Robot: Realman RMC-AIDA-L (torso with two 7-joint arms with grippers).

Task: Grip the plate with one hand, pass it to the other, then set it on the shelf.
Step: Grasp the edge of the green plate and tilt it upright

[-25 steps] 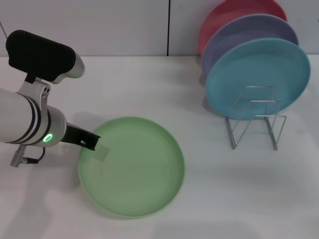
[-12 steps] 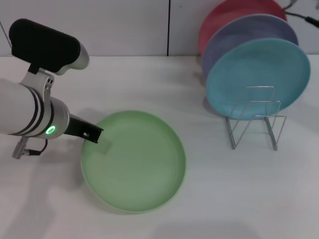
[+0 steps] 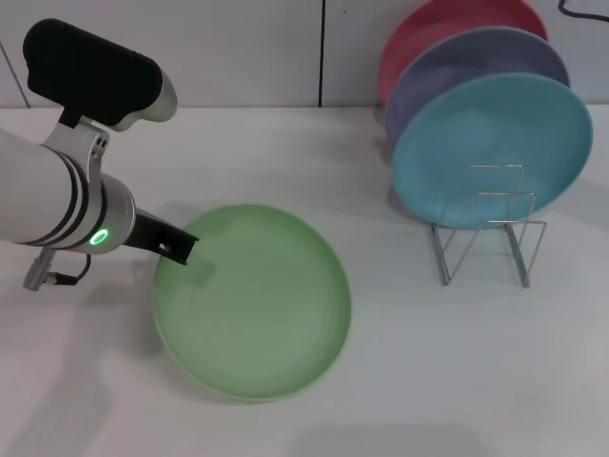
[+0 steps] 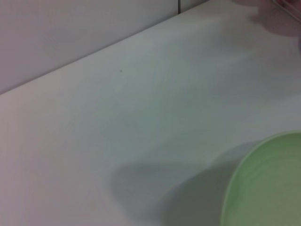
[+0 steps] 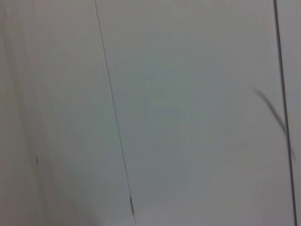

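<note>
Plate (image 3: 252, 303) and claw meet at the left of the head view: the left gripper (image 3: 178, 249) comes in from the robot's left, its black tip at the plate's left rim, and it appears to be pinching that rim, though the fingers themselves are too hidden to be sure. The plate sits on the white table (image 3: 457, 381), near the front and left of centre, its left edge seemingly raised a little off the surface, which I judge from the shadow under it. In the left wrist view only a green arc of the plate shows, at the table's near side.

To the right, well apart from the plate, stands the shelf (image 3: 485, 228), a low wire rack. A turquoise plate (image 3: 492, 143) leans upright in it, with a lavender plate (image 3: 476, 67) and a red plate (image 3: 447, 29) behind. The front loops look free.

The right gripper is not in view; its wrist camera shows only blank wall. The shelf lies to the plate's right, so the handover should carry the plate rightward toward that arm's side.
</note>
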